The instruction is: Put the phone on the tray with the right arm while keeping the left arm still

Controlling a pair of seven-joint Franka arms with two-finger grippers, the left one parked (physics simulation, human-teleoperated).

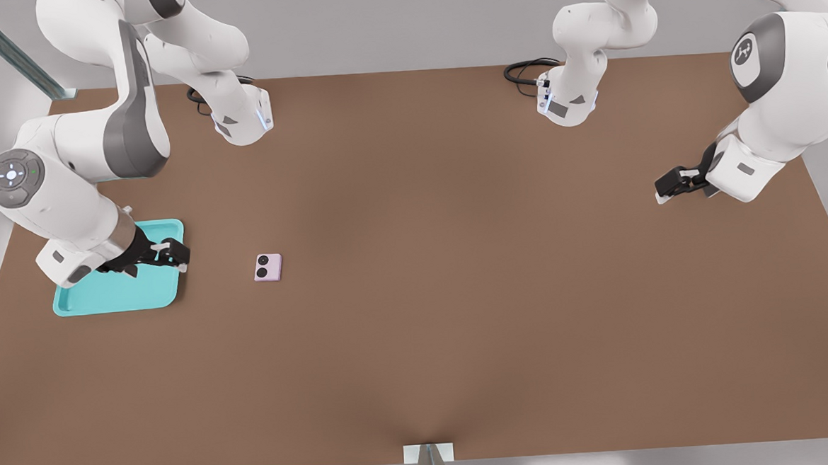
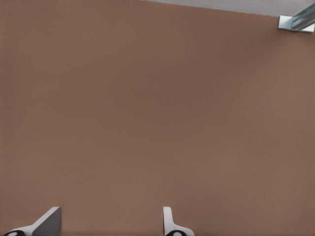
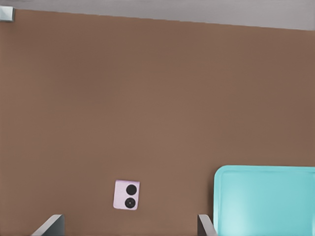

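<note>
In the front view, the right arm reaches in from the front view's left, and its gripper hangs above the turquoise tray, near the tray's 2 o'clock corner, with the two white-tipped fingers spread apart and nothing between them. The pale pink-lilac phone lies flat on the brown counter, lens side up, at the tray's 3 o'clock side, apart from its rim and not on it. From the gripper the phone sits toward 3 o'clock, with bare counter between them. A black cable coils at the counter's far edge, around 12 o'clock. In the left wrist view, plain brown counter shows. In the right wrist view, the phone rests on the counter with its two black round lenses showing, between the two finger tips that stand wide apart, and a corner of the tray lies beside it, separated by a strip of counter.
</note>
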